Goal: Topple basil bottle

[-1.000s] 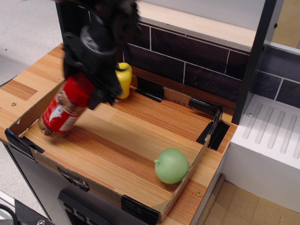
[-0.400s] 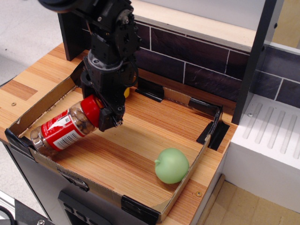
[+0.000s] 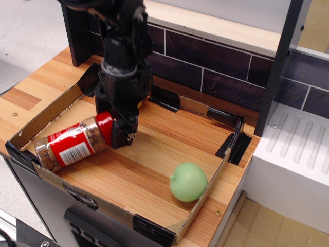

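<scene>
The basil bottle (image 3: 69, 145), a clear jar with a red-and-white label and brownish contents, lies on its side in the left part of the cardboard tray (image 3: 203, 198). Its base points to the front-left corner and its red cap (image 3: 105, 125) points toward the arm. My black gripper (image 3: 119, 133) hangs right at the cap, with one finger (image 3: 122, 136) on the cap's right side. The other finger is hidden, so I cannot tell whether the jaws press on the cap.
A green round fruit (image 3: 188, 181) lies near the tray's front-right wall. A sliver of a yellow pepper (image 3: 139, 102) shows behind the arm. A dark brick wall (image 3: 216, 62) stands at the back, and a white ribbed rack (image 3: 298, 149) on the right.
The bottle went from steeply tilted, cap up in the gripper, to lying flat on its side. The gripper came down and to the right with the cap.
</scene>
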`<action>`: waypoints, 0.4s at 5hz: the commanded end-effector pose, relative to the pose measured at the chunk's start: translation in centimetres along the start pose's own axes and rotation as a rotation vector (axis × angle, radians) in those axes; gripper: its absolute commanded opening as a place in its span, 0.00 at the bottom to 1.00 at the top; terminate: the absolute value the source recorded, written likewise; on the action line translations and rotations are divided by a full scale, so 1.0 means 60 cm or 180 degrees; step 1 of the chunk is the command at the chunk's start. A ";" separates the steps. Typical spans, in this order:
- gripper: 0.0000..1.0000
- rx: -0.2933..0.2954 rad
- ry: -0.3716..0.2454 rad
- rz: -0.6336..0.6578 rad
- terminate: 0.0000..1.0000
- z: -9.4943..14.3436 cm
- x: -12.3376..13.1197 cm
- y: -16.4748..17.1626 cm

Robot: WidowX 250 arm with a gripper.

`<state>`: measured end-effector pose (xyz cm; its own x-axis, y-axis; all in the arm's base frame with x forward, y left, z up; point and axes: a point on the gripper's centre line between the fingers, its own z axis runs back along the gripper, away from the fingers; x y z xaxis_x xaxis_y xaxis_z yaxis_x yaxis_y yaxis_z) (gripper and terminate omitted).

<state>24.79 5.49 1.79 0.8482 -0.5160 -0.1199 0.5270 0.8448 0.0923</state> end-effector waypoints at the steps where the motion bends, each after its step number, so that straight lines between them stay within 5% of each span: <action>1: 1.00 -0.0200 -0.0305 0.0289 0.00 0.037 -0.007 0.013; 2: 1.00 -0.0195 -0.0378 0.0408 0.00 0.051 -0.010 0.015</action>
<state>24.94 5.20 2.71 0.9114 -0.4095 -0.0414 0.4097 0.9122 -0.0049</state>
